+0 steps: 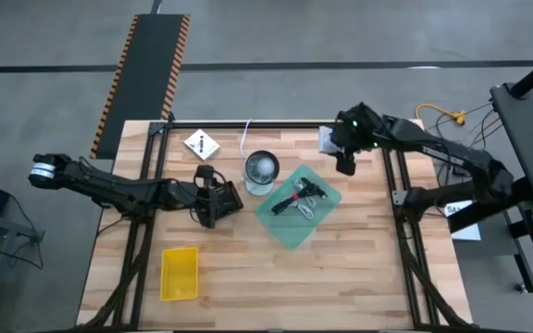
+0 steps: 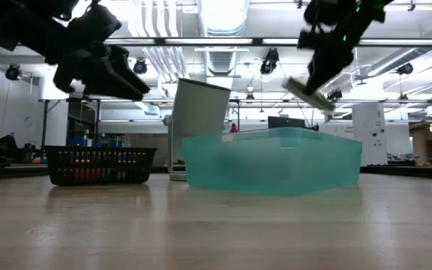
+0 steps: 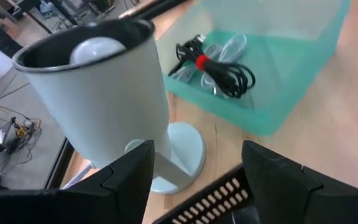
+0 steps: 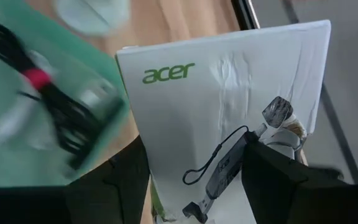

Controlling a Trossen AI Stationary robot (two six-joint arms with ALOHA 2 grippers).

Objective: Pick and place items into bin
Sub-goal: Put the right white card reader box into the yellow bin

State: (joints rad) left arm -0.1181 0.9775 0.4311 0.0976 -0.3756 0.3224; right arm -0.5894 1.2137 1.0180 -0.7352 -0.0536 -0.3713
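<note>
Right wrist view: the right gripper (image 4: 194, 186) is pinching a flat white Acer-branded packet (image 4: 229, 106) between its two fingers, jaws partly closed on the packet's edge. The grip at one edge is leaving the printed face hanging free, probably so the packet can be dropped flat. Just beyond the packet the teal bin (image 4: 17, 118) is coming into view, with a dark cable bundle banded in red (image 4: 55, 106) already lying inside.

High view: the right gripper (image 1: 345, 159) is hovering just off the bin's far corner, not yet over the opening. The low view is showing the packet (image 2: 306, 93) tilted, well above the bin rim (image 2: 272, 135), so the wall should not be blocking the carry.

The left gripper (image 1: 213, 199) is waiting on the other side of the bin, jaws standing partly open and holding nothing. Directly ahead of it stands the pale round lamp (image 3: 104, 106) on its foot, close beside the bin; this is the nearest obstruction for that arm.

Farther from the left gripper, another white square packet (image 1: 201, 144) is lying on the table, still to be collected. A yellow basket (image 1: 179, 274) is sitting apart near the table's front edge.
</note>
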